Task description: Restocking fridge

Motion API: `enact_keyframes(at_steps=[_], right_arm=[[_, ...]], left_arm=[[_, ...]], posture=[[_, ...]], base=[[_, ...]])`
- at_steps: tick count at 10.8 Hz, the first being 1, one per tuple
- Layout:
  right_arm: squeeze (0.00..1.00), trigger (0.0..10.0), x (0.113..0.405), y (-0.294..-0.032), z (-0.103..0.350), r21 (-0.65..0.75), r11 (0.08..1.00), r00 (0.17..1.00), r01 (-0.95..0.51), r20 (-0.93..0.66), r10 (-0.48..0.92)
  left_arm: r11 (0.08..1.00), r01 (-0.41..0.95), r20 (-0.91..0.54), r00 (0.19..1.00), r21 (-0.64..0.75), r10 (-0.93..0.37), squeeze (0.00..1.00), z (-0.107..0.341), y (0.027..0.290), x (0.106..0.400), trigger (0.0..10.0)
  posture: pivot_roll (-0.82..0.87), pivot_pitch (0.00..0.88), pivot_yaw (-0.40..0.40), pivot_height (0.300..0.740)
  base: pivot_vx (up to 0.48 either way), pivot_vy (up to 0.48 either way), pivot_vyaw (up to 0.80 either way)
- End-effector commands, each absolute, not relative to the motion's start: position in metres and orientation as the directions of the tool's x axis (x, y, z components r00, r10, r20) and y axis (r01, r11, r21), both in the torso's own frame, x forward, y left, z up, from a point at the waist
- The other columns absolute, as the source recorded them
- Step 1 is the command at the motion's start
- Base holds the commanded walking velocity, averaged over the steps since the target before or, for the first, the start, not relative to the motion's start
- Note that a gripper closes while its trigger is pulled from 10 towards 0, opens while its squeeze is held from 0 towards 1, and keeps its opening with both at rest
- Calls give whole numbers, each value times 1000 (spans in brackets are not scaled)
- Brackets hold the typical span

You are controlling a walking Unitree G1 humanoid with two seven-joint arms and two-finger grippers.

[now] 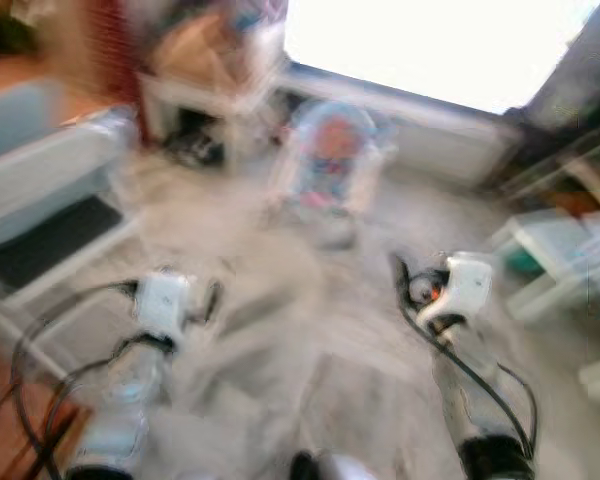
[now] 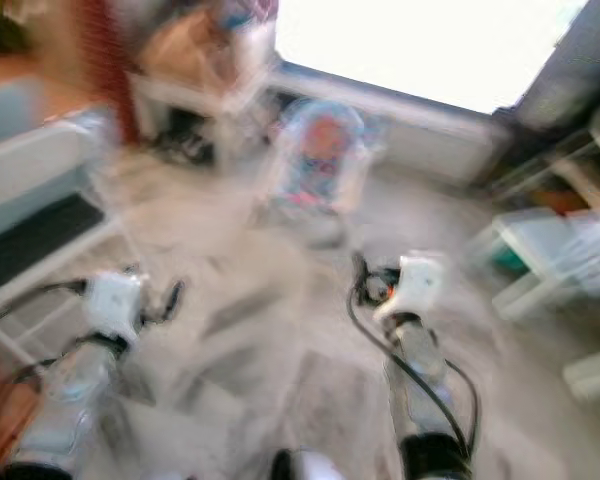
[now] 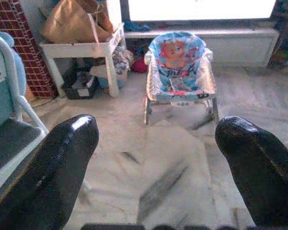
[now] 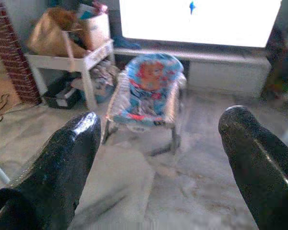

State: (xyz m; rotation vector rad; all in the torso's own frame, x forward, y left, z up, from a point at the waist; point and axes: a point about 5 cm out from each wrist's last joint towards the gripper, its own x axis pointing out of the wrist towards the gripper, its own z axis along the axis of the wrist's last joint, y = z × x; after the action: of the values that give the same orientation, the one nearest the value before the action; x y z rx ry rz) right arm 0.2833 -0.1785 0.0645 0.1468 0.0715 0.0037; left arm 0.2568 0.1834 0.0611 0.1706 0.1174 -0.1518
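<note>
My head views are smeared with blur, so I take the baby bouncer seat point(image 3: 178, 67) as my landmark; it stands on the pale marble floor point(image 3: 168, 163) below the bright TV screen.

Furthest to the left of the bouncer is a white frame with a dark shelf point(image 3: 9, 143), and behind it a red brick column point(image 3: 17, 45). Nearer, just to the bouncer's left, a white side table point(image 3: 84, 50) carries a brown paper bag point(image 3: 69, 21), with boxes and clutter tucked under it.

My left gripper point(image 3: 158, 158) is held out low over the floor, short of the bouncer, its two black fingers point(image 3: 62, 167) spread wide with nothing between them. My right gripper point(image 4: 163, 158) hovers likewise on the other side, facing the bouncer, fingers point(image 4: 62, 163) wide apart and holding nothing.

To the right of the bouncer, in the head view, stands a pale low stand point(image 1: 555, 255), too blurred to make out further.

I cannot make out a fridge or any stock for it in these views.
</note>
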Motion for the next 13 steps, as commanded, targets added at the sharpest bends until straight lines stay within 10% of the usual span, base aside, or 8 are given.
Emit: enact_keyframes(at_steps=[1,5,13], right_arm=[[0,10000,282,-186,66,161,987,997,25,-71,-13],[0,10000,281,-186,68,154,988,998,19,-63,-9],[0,10000,291,-187,76,131,991,999,9,-43,-3]], left_arm=[[974,179,-143,977,142,-159,0,58,174,256,10000],[972,197,-130,975,127,-180,0,56,159,256,10000],[970,201,-126,975,137,-184,0,57,159,260,10000]], posture=[[117,41,-66,740],[107,41,-76,740],[112,46,-72,740]], base=[[0,0,-800],[0,0,-800],[0,0,0]])
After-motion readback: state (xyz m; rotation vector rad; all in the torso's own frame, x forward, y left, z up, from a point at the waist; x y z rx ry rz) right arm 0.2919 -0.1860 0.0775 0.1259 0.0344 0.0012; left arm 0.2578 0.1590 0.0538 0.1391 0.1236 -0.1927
